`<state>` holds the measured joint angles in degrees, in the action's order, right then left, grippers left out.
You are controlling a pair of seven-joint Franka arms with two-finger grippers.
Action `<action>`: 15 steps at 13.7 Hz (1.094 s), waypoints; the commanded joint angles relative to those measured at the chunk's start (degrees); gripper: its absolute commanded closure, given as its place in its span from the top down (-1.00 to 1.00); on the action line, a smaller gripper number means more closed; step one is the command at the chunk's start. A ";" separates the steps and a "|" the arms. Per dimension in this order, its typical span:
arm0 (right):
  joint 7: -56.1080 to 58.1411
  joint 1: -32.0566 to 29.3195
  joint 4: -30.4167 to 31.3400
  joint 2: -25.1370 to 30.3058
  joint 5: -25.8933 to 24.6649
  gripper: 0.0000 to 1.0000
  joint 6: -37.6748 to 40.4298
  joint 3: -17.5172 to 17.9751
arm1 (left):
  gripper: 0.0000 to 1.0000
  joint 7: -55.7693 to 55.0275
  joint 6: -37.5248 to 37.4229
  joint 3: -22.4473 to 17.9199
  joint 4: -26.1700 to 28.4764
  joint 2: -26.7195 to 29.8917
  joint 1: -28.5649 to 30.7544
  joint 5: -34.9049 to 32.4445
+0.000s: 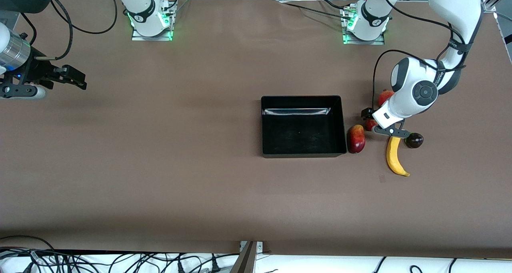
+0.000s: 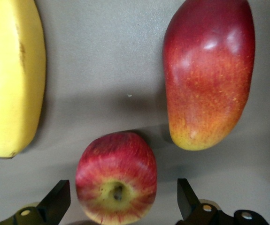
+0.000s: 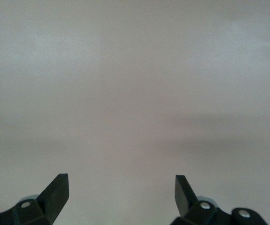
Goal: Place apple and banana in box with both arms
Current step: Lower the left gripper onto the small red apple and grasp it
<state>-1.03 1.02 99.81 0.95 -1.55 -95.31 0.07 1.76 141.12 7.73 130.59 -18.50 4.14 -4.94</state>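
Read across the front view, the right tool (image 1: 76, 79) comes first: it hangs over bare worktop (image 1: 160, 165) at the right arm's end, at about nine o'clock from the box (image 1: 303, 154), its fingers (image 3: 55, 192) spread apart with nothing between them; that arm appears to be waiting.

At the middle sits the box, black, shallow and empty (nothing has gone in yet, so by my reading the task is only at its first pickup).

At three o'clock of the box lies the mango-like fruit (image 1: 356, 138), just beside the wall. Next comes the apple (image 1: 370, 124), at about one o'clock from that fruit, on the worktop and mostly hidden under the left tool (image 1: 372, 123). The wrist view shows that tool's fingers (image 2: 55, 201) apart, one on each side of the apple (image 2: 116, 178) and not touching it. A larger red fruit (image 1: 386, 96) lies at twelve o'clock of the tool.

The banana (image 1: 395, 156) lies at about five o'clock from the apple, with a dark fruit (image 1: 414, 140) at its two o'clock.

Both fruits remain to be moved.
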 commanded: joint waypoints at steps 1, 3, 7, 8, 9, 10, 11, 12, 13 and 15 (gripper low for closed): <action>0.41 -1.28 -0.49 0.54 0.05 1.00 1.09 1.16 | 1.00 0.88 1.78 0.09 -0.16 -0.83 0.08 -1.74; 0.41 -1.28 -0.49 0.54 0.05 1.00 1.44 1.16 | 1.00 0.88 2.67 0.09 -0.16 -1.62 0.08 -1.73; 0.41 -1.28 -0.49 0.54 0.14 1.00 1.62 1.25 | -1.00 1.14 0.48 0.09 -0.16 -0.40 0.17 -1.74; 0.41 -1.28 -0.41 0.54 0.14 1.00 1.71 1.25 | -1.00 1.14 -0.40 0.17 -0.16 0.39 0.17 -1.73; 0.41 -1.28 -0.41 0.54 0.14 1.00 1.71 1.17 | -1.00 1.14 -1.28 0.18 -0.25 1.70 0.17 -1.73; 0.41 -1.37 -0.41 0.54 0.14 1.00 1.71 1.16 | -1.00 1.06 -2.59 0.18 -0.42 3.54 0.17 -1.73; 0.41 -1.37 -0.32 0.54 0.14 1.00 1.71 1.08 | -1.00 1.05 -4.61 0.44 -0.69 5.56 0.17 -1.04; 0.41 -1.37 -0.32 0.54 0.14 1.00 1.71 1.08 | -1.00 0.97 -6.71 1.31 -0.95 7.76 0.08 0.19; 0.41 -1.37 -0.32 0.54 0.14 1.00 1.71 1.08 | -1.00 0.88 -7.87 3.23 -1.56 9.61 0.08 2.46; 0.41 -1.37 -0.23 0.54 0.14 1.00 1.80 1.08 | -1.00 -0.61 -9.10 7.19 -3.66 11.55 -1.75 6.68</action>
<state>-1.03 0.91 99.81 0.95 -1.55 -94.51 0.11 2.47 134.61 11.48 128.04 -10.62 4.09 -1.54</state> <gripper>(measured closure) 0.000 0.344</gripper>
